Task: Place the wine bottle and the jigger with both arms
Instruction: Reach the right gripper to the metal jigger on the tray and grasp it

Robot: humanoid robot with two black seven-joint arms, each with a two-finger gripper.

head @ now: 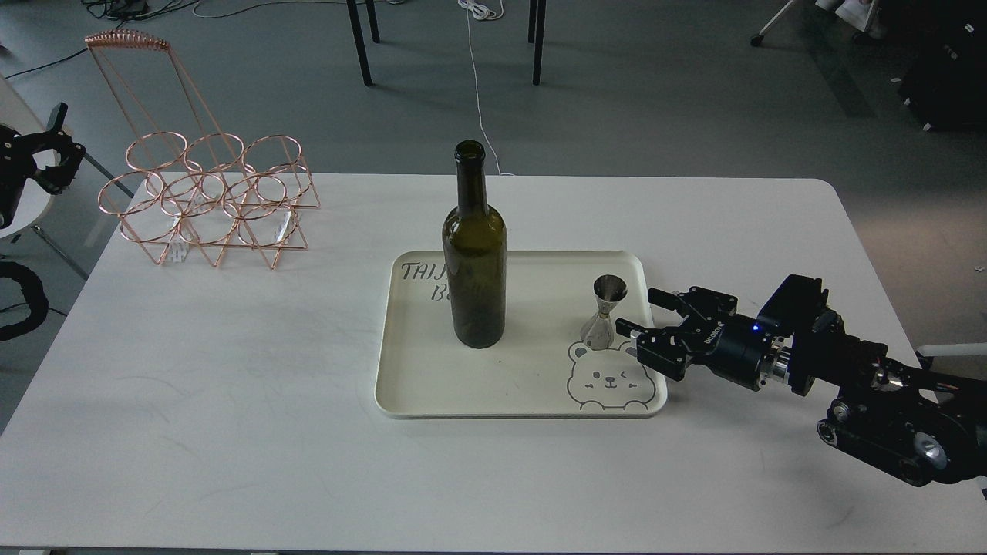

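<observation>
The wine bottle (474, 262), dark olive-green and unlabelled, stands upright on the left part of a cream tray (432, 385). The jigger (604, 311), small and silver, stands upright at the tray's right side, above a printed bear. My right gripper (641, 312) is open and empty, pointing left over the tray's right rim, its fingertips a short gap right of the jigger. My left gripper (48, 154) is far off at the left edge, beyond the table; its fingers look small and dark.
A copper wire bottle rack (208, 196) stands at the table's back left corner. The white table (231, 385) has rounded corners. Black chair or table legs (358, 42) stand on the grey floor behind.
</observation>
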